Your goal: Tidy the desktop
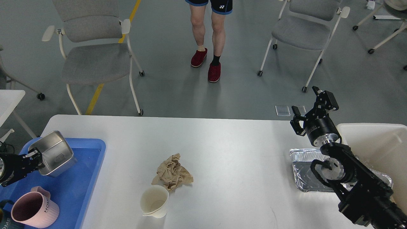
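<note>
The desktop [222,149] holds paper [172,172] touching a cup [155,201]; left gripper [35,158] pinches a tilted tin [54,153] that could slip; right gripper [313,109], spread, holds nothing

The table [222,140] lies bare across its far middle, giving open passage. Nearer, a crumpled brown paper [172,172] touching a white cup [155,201] blocks the centre; a foil tray [305,171] crowds the right.

Single head view, high, facing forward and down, desktop [222,143] near, floor beyond
</note>
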You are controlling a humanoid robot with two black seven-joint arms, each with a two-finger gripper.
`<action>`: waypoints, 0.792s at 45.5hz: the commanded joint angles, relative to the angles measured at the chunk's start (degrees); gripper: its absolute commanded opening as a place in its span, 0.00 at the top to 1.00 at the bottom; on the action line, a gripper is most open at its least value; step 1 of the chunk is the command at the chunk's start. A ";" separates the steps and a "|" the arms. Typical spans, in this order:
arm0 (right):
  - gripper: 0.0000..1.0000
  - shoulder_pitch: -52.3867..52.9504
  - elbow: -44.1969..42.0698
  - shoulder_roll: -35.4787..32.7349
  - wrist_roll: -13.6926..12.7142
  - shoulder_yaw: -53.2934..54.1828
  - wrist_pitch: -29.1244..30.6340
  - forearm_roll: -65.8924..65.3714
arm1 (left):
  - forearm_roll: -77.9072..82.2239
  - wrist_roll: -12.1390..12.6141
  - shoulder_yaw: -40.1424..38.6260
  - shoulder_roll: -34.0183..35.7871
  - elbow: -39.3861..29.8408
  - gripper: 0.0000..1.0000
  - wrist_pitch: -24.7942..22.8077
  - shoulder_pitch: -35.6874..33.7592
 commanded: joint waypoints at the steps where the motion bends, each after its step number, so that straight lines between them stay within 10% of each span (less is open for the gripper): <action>1: 0.00 -0.11 0.00 0.09 0.00 0.00 0.02 0.00 | -1.59 -0.05 -0.02 -0.63 0.43 0.84 0.26 0.48; 10: 0.00 -0.11 0.00 0.09 0.00 0.00 0.02 0.00 | -3.27 0.04 0.07 -0.80 1.40 0.64 0.87 0.57; 19: 0.00 -0.11 0.00 0.17 0.00 -0.08 0.02 0.00 | -5.02 0.04 -2.56 -0.98 1.40 0.09 1.84 -0.48; 36: 0.00 0.15 0.18 0.53 0.00 -0.09 -0.24 0.00 | -9.85 -0.05 -31.37 -18.27 0.61 0.03 3.07 -6.55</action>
